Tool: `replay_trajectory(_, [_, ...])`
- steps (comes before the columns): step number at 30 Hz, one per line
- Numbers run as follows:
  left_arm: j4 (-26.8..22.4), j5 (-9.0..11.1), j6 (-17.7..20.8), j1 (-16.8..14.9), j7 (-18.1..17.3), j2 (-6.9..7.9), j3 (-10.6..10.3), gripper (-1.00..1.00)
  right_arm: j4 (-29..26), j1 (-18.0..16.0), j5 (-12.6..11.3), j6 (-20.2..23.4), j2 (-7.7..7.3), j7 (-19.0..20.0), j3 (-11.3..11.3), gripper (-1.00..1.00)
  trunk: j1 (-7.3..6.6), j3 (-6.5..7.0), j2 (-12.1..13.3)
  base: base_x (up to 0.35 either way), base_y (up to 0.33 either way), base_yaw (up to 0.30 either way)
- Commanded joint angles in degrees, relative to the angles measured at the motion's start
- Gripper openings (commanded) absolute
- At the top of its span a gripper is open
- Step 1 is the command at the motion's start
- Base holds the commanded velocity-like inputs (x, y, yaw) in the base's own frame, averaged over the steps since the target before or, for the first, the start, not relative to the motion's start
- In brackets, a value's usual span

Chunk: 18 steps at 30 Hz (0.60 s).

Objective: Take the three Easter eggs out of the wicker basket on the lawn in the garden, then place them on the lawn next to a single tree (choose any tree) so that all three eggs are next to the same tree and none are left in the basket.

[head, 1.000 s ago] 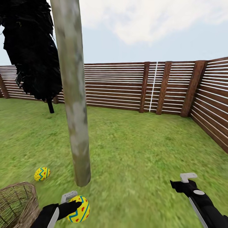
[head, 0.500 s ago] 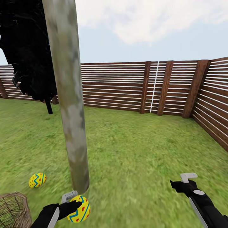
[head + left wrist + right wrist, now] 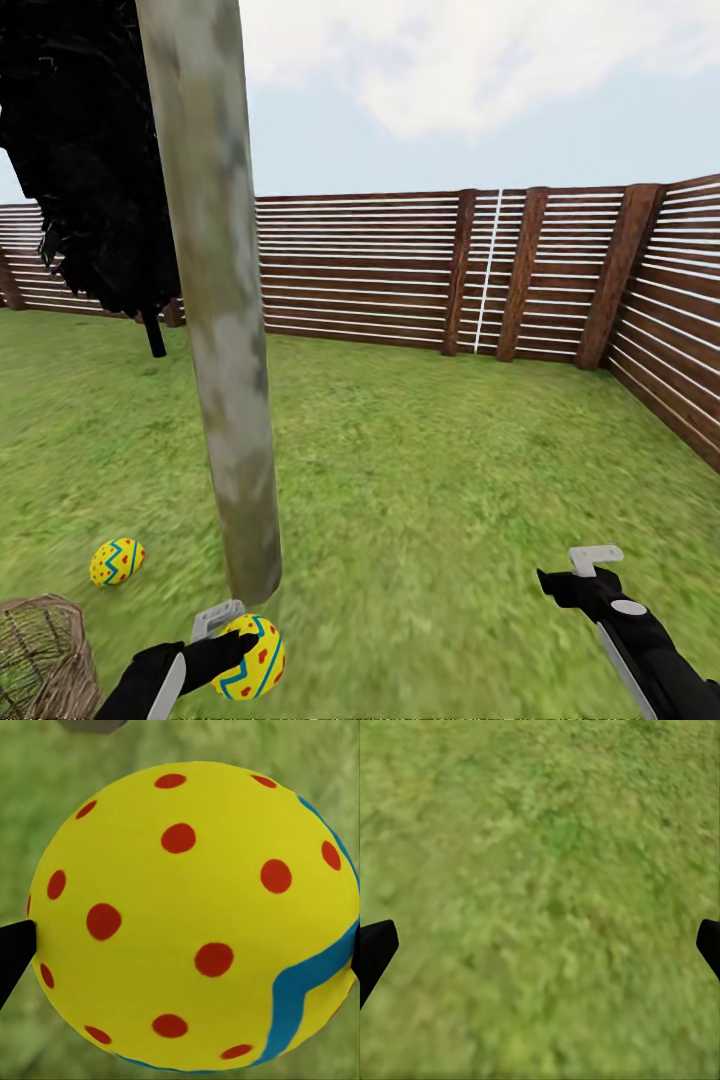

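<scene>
Item 1, nearest: we log the left gripper (image 3: 232,642) clamped on an egg (image 3: 250,657), low in the head view, just in front of the tree's foot. In the wrist view that egg (image 3: 195,919) sits between the two dark fingertips (image 3: 13,949), yellow with red dots and a blue zigzag.

Item 2: the right gripper (image 3: 578,570) hovers over bare lawn (image 3: 450,470), fingers spread wide, nothing between them; arm extended forward at the right.

Item 3: the basket (image 3: 40,655) at the lower left corner. Against half a second ago, we note only a slight shift of the whole view; both arms are unchanged.

Item 4: a second egg (image 3: 116,561) lies on the grass, beside the tree (image 3: 215,300).

Item 5, far: dark cypress (image 3: 90,160) and slatted fence (image 3: 400,270).
</scene>
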Motion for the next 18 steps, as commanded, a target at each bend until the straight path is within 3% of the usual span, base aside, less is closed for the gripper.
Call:
replay_trajectory(1, [-0.1, 0.4, 0.4, 0.0, -0.1, -0.02, 0.2, -1.0, -0.1, 0.0, -0.2, 0.3, 0.01, 0.1, 0.0, 1.0, 0.22, -0.24, -0.4, 0.0, 0.0, 0.0])
replay_trajectory(18, [-0.1, 0.4, 0.4, 0.0, -0.1, -0.03, 0.2, -1.0, -0.2, 0.0, -0.2, 0.3, -0.03, 0.2, 0.0, 1.0, 3.95, -3.3, -7.3, 0.0, 0.0, 0.0])
